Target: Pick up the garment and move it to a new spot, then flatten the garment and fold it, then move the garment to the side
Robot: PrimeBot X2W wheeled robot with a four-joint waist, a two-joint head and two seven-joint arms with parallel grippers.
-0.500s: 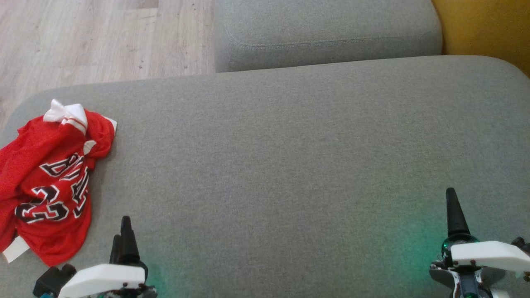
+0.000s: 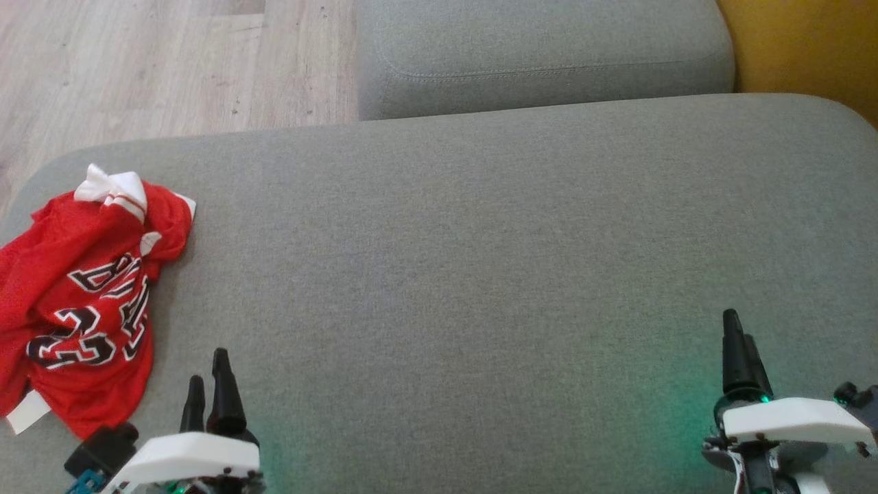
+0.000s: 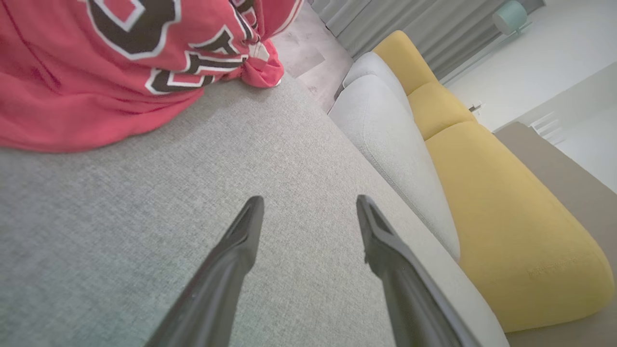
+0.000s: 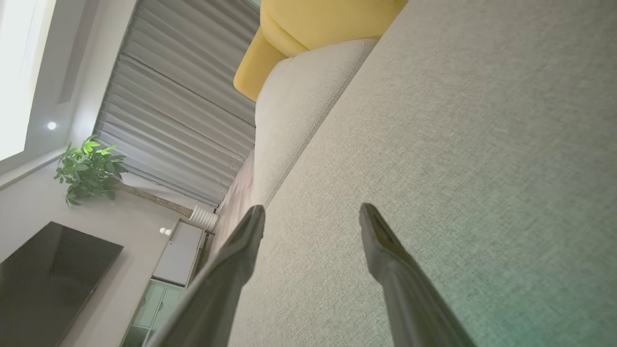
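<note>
L claw (image 2: 208, 367) edged right; crumpled red mesh jersey (image 2: 82, 302).

Grey sofa (image 2: 480, 240), yellow cushions (image 3: 506, 217), wood floor (image 2: 137, 68), pleated curtains (image 4: 183, 111)

red mesh-cloth garment (image 2: 75, 302) on matt grey woven cushion (image 2: 480, 274)

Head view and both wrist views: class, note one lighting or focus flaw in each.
Head view: green glow tints the grey cushion along the bottom. Left wrist view: the red jersey looks soft. Right wrist view: green cast lower right, the fingers blur toward the bottom edge.
</note>
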